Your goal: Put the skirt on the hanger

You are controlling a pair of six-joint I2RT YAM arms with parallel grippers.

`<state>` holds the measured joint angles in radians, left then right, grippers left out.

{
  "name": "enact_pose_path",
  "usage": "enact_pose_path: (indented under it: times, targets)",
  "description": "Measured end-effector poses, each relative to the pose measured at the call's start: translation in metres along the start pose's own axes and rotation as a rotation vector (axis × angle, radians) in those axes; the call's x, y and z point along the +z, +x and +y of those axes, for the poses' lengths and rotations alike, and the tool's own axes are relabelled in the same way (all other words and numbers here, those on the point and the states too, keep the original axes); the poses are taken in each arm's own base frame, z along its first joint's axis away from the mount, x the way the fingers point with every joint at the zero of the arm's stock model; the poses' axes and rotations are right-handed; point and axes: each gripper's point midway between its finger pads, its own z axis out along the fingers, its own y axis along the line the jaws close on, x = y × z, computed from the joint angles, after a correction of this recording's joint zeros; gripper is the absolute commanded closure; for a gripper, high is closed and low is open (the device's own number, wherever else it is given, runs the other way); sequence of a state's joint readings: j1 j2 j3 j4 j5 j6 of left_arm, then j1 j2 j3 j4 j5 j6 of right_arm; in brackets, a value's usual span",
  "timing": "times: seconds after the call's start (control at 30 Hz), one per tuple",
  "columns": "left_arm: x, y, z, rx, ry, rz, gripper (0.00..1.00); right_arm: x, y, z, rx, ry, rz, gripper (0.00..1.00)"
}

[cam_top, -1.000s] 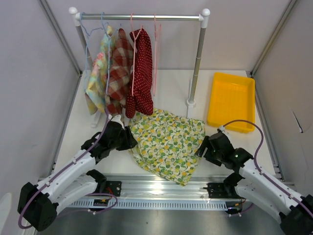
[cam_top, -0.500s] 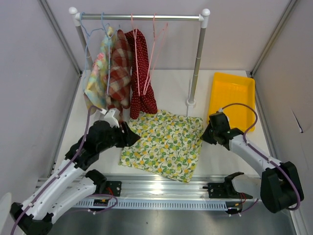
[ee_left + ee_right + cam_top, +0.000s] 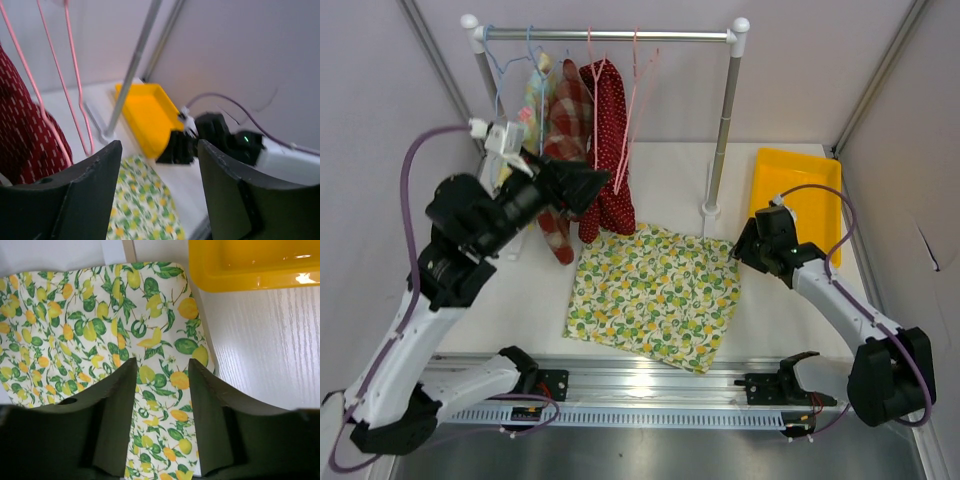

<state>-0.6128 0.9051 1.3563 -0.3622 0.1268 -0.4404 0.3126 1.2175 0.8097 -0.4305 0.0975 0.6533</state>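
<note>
**A:** On the table (image 3: 800,310), at the lower middle of the top view, the skirt (image 3: 655,295) is lying flat, and no claw is holding it.

**B:** What are the claws doing, then?

**A:** The left claw (image 3: 592,186) is hovering high in the upper left, just beside the empty pink hanger (image 3: 626,110) on the rail (image 3: 610,35). Its jaws are standing apart and gripping nothing. The right claw (image 3: 742,248) is sitting at the upper right corner of the skirt, with its fingers apart over the cloth edge and nothing pinched between them.

**B:** So what are you worrying about?

**A:** I am thinking mostly of the hanger. Its wire is thin and it is hanging very near the red dotted garment (image 3: 608,140). If the left claw is closing a little too far to the left, it is probably catching red cloth instead of wire. A push from the side is also risking a swing, and the hook may be jumping off the rail.

**B:** And on the right side?

**A:** The right claw is standing at the very border of the skirt. A shallow pinch is likely taking only one layer, or slipping off. A pull that is not clean is dragging the skirt toward the yellow tray (image 3: 798,205).
</note>
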Motion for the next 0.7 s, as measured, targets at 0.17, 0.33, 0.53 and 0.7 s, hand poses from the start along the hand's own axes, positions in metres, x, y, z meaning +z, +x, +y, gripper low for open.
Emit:
enact_pose_path:
  times: [0.17, 0.33, 0.53, 0.7]
  targets:
    - [0.064, -0.063, 0.004, 0.107, -0.075, -0.102, 0.31, -0.023, -0.005, 0.005, -0.019, -0.040, -0.036, 0.47]
    - [0.130, -0.061, 0.040, 0.192, -0.202, -0.076, 0.31, -0.042, -0.007, 0.012, -0.039, -0.076, -0.048, 0.47]
    - [0.178, -0.022, 0.086, 0.271, -0.335, 0.039, 0.31, -0.063, -0.011, 0.028, -0.073, -0.132, -0.062, 0.49]
    - [0.191, -0.013, 0.104, 0.316, -0.392, 0.069, 0.33, -0.072, -0.012, 0.036, -0.091, -0.163, -0.069, 0.50]
